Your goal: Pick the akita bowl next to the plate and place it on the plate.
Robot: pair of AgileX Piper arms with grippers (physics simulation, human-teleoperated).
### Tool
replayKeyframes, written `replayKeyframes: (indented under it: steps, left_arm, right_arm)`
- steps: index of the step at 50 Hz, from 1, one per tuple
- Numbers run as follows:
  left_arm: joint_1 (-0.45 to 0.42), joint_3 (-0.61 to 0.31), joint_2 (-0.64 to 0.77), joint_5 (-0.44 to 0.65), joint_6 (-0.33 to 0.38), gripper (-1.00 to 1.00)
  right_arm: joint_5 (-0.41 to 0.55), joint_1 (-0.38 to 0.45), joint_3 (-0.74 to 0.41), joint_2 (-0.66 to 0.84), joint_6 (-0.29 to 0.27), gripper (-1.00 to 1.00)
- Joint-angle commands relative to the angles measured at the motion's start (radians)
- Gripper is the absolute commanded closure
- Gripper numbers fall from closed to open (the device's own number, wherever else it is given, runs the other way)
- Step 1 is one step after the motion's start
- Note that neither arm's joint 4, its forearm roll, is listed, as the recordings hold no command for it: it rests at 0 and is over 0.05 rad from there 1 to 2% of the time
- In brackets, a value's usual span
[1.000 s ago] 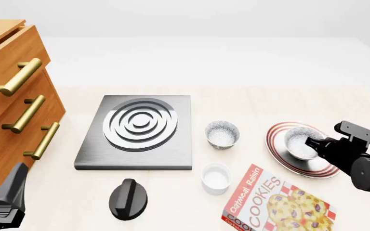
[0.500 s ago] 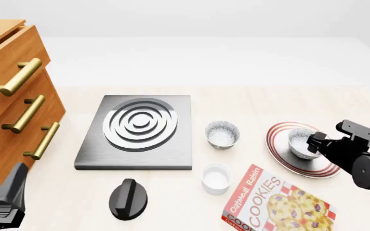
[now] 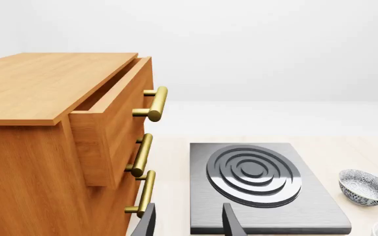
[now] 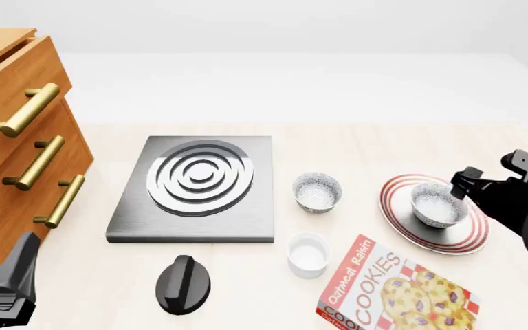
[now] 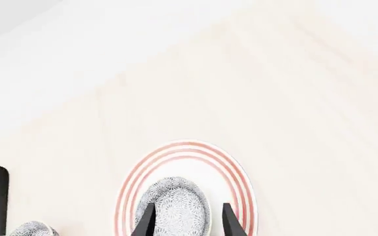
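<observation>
The akita bowl [image 4: 436, 205], grey-speckled outside and white inside, sits upright on the red-ringed white plate [image 4: 394, 210] at the table's right. My right gripper [image 4: 467, 184] hovers open just right of and above the bowl, apart from it. In the right wrist view the bowl [image 5: 174, 204] and the plate's rim [image 5: 236, 178] lie beyond the spread fingertips [image 5: 147, 219]. An identical speckled bowl [image 4: 317, 191] stands left of the plate on the table. My left gripper [image 4: 9, 287] rests open at the near left corner, holding nothing [image 3: 189, 223].
A steel burner plate [image 4: 200, 185] lies mid-table, a black knob [image 4: 183, 283] in front of it. A white ramekin [image 4: 308, 254] and a cookie box [image 4: 394, 290] sit near the plate. The wooden drawer cabinet [image 4: 16, 151] fills the left side.
My right gripper opened, let go of the bowl and drew back up and to the right. The bowl stays on the plate. The left arm has not moved.
</observation>
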Motion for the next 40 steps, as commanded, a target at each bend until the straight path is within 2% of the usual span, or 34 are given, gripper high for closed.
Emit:
replayKeyframes:
  steps: [1, 7, 28, 37, 40]
  left_arm:
    - [0.0, 0.0, 0.0, 0.0, 0.0, -1.0]
    - [0.0, 0.0, 0.0, 0.0, 0.0, -1.0]
    - [0.0, 0.0, 0.0, 0.0, 0.0, -1.0]
    - [0.0, 0.0, 0.0, 0.0, 0.0, -1.0]
    - [0.0, 0.0, 0.0, 0.0, 0.0, -1.0]
  right_arm:
    - [0.104, 0.018, 0.004, -0.178, 0.055, -1.0]
    - [0.16, 0.039, 0.03, -0.341, 0.056, -1.0]
    - [0.348, 0.064, 0.02, -0.664, 0.106, -1.0]
    - [0.366, 0.038, 0.032, -0.758, 0.112, -1.0]
    - [0.351, 0.015, 0.045, -0.762, 0.133, -1.0]
